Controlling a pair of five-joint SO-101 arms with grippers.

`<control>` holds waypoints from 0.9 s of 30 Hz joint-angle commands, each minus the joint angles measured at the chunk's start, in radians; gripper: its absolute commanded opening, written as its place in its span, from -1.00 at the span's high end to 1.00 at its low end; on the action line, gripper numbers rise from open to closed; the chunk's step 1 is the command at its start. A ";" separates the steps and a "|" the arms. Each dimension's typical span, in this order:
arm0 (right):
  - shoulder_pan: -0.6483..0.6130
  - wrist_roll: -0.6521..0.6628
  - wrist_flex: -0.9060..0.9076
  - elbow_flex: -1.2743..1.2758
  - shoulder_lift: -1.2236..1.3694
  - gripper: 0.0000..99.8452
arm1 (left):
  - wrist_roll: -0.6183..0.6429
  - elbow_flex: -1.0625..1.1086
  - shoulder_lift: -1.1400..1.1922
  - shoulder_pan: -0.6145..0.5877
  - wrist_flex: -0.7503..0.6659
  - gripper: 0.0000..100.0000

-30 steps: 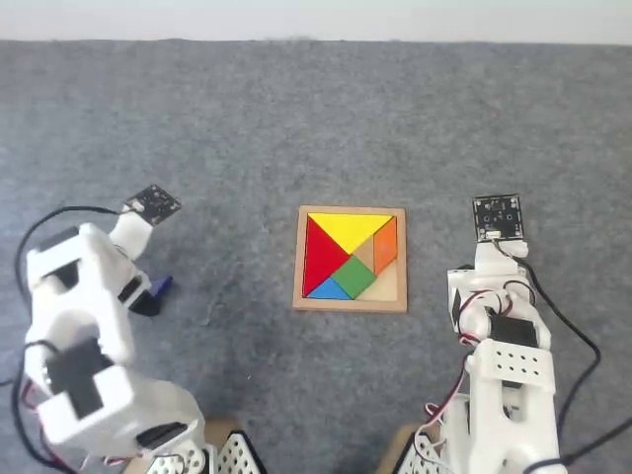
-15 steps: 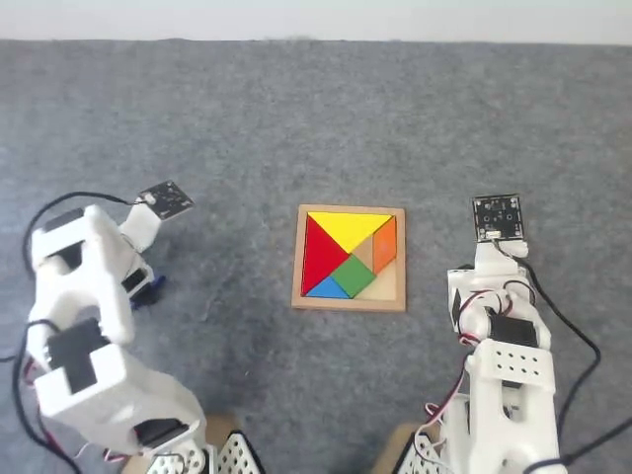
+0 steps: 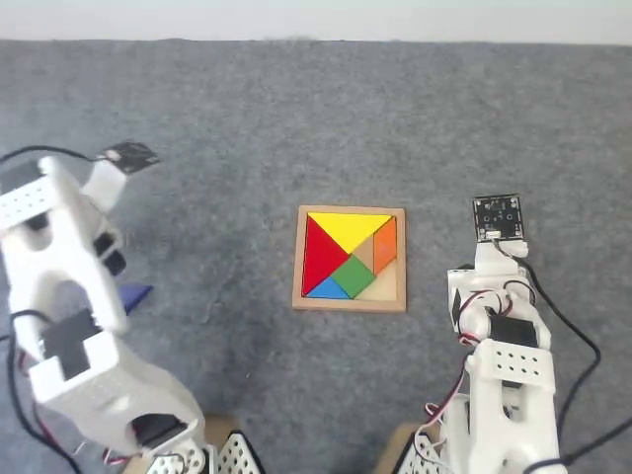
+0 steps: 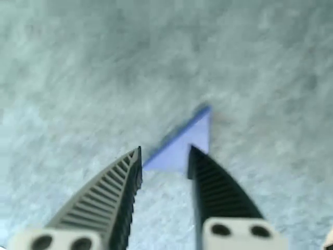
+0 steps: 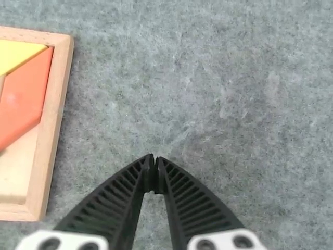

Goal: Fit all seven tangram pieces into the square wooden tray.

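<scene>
- The violet-blue triangle [image 4: 182,141] lay flat on the grey carpet [image 3: 247,118], just beyond the tips of the left gripper [image 4: 164,154] and in line with the gap between them
- The left gripper's ribbed black fingers stood apart and held nothing; judging by the wrist view, the gap looked barely wider than the piece where it crossed
- The triangle's long edge ran aslant to the fingers, from beside one tip out past the other to a sharp corner, so a closing grip would probably meet an edge and a point rather than two parallel sides
- In the high view the triangle lay close beside the left arm and well apart from the square wooden tray [image 3: 351,307], so the left arm was plainly the nearer one
- The right gripper [image 5: 154,159] hung over bare carpet just beside the tray's rim, its fingers pressed together and empty
- The tray held a yellow triangle [image 3: 348,231], a red triangle [image 3: 321,259], a green square [image 3: 353,275], a small blue triangle [image 3: 326,289] and an orange parallelogram [image 3: 385,244]; bare wood showed at one corner and a small wood-coloured triangle lay mid-tray
- The pieces looked thin, flat, smooth-painted and hard-edged; on the fuzzy carpet such a low piece would likely offer little height to pinch
</scene>
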 commanded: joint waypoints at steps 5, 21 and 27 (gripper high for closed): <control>-0.004 0.015 -0.019 -0.060 0.010 0.99 | -0.308 0.165 -0.009 -0.135 -0.140 0.65; -0.005 0.015 -0.019 -0.060 0.012 0.99 | -0.382 0.561 -0.011 -0.133 -0.683 0.64; -0.005 0.015 -0.019 -0.060 0.012 0.99 | -0.334 0.470 -0.011 -0.164 -0.678 0.55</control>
